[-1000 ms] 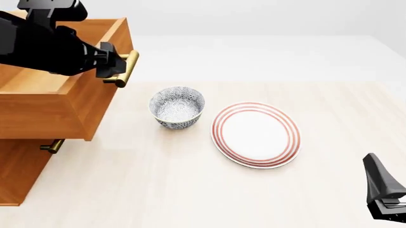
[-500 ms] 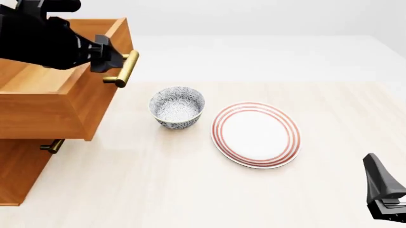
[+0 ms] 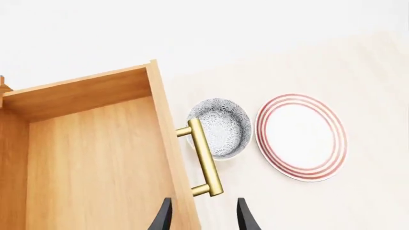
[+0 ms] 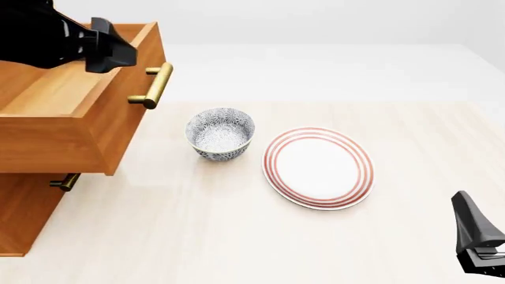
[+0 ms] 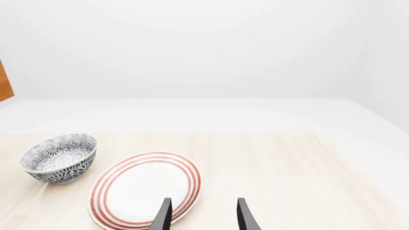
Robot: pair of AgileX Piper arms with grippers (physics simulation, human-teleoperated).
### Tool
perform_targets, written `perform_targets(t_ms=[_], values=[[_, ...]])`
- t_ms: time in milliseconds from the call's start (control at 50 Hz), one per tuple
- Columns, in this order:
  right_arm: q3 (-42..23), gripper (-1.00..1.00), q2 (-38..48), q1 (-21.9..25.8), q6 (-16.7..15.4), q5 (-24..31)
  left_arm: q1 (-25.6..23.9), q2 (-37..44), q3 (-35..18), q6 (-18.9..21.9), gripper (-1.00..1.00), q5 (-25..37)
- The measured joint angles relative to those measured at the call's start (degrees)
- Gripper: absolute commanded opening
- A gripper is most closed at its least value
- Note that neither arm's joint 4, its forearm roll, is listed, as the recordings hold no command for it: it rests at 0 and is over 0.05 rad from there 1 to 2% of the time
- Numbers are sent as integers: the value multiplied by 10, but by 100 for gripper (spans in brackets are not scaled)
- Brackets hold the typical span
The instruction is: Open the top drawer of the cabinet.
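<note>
The top drawer (image 4: 75, 112) is being shown pulled far out of the cabinet (image 4: 23, 207), so the job looks done. Its brass handle (image 3: 204, 157) is sitting just ahead of the left fingers (image 3: 161, 218), which are parted and holding nothing. The right fingers (image 5: 243, 215) are also being kept apart and empty, to the right of the plate (image 5: 145, 189), with the bowl (image 5: 59, 158) off to one side. A pale wooden bench (image 4: 236, 236) is being used, in a plain white room.

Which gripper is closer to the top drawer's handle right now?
Left. The left gripper hangs open just above the handle of the top drawer, not touching it. The right gripper sits far across the table, beyond the plate.
</note>
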Motion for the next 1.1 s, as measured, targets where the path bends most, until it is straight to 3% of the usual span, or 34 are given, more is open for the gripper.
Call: perform_targets(t_ms=[1100], values=[[0,100,0,0,0,0,42,-128,-23,78,100,13]])
